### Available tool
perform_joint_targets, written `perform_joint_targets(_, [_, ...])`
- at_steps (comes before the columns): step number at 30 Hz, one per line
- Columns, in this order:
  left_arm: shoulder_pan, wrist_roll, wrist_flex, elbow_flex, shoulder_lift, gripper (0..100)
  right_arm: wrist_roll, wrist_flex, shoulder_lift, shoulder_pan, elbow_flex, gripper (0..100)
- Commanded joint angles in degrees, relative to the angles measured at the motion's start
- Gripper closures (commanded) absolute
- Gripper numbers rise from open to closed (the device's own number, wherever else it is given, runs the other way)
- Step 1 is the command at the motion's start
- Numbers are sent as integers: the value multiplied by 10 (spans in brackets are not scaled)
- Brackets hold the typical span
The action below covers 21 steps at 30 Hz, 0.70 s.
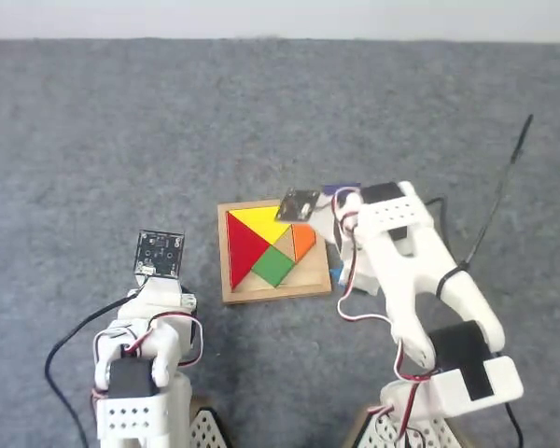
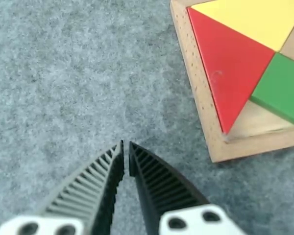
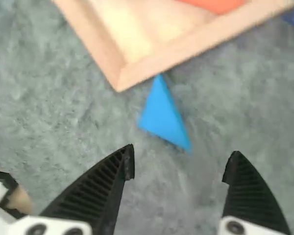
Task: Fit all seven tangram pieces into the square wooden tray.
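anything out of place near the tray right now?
Yes: a blue triangle lies on the carpet just outside a corner of the wooden tray, its tip close to the rim, not seated inside. The tray has bare wood near that corner. The right gripper hangs open over the piece.

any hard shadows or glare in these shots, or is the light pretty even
High view: even, soft light, no glare on the tray, only faint shadow on the carpet close by the right arm. Left wrist view: the red triangle is flat colour without hot spots; a thin dark line runs along the green square's edge. Right wrist view: the blue triangle casts hardly any shadow.
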<state>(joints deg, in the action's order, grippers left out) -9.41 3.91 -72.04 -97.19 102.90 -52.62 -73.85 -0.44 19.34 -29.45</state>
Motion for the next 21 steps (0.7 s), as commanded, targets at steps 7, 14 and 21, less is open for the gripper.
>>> perform_joint_targets(7, [1, 1, -2, 7, 11, 979, -53, 129, -36, 7, -83, 728])
perform_joint_targets(14, [1, 1, -2, 7, 11, 979, -47, 153, -35, 16, -86, 727])
perform_joint_targets(21, [1, 1, -2, 7, 11, 979, -4, 161, -35, 18, -97, 731])
